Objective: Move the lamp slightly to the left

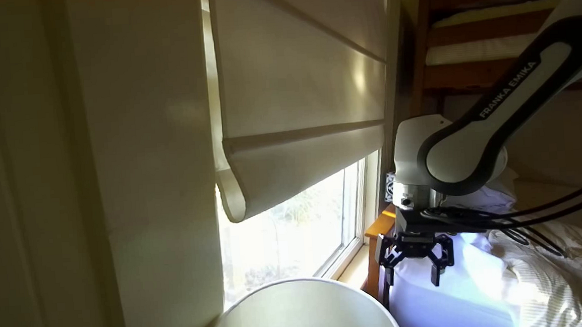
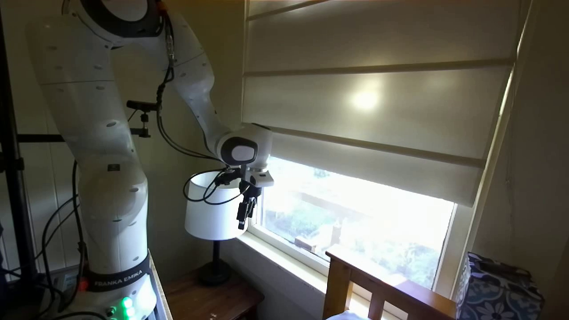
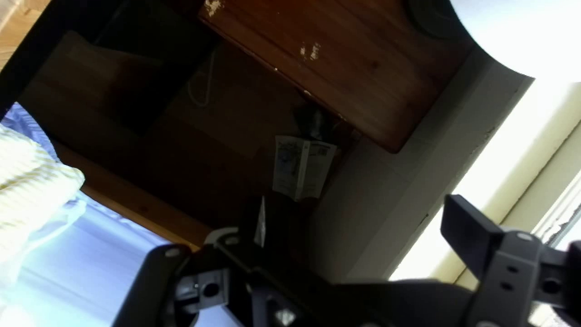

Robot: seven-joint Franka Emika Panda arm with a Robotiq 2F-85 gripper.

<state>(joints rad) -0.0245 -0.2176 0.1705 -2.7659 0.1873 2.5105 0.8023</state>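
Observation:
The lamp [image 2: 206,220] stands upright on a dark wooden side table [image 2: 191,295], with a white drum shade, thin dark stem and round dark base. Only the shade's top part and rim show at the bottom of an exterior view, where the lamp [image 1: 305,317] hides its own stem. My gripper [image 1: 412,276] points down beside the bed, apart from the shade. In an exterior view the gripper [image 2: 242,222] overlaps the shade's right edge. In the wrist view the gripper [image 3: 356,209] is wide open with nothing between its fingers; the lamp [image 3: 526,36] fills the upper right corner, outside the jaws.
A window sill [image 2: 284,262] runs behind the lamp, under a pale blind [image 2: 378,106]. The wooden bed frame [image 2: 391,289] and white bedding [image 1: 445,295] lie near the gripper. Loose cables [image 1: 516,218] hang from the wrist. A booklet [image 3: 302,168] rests low beside the table.

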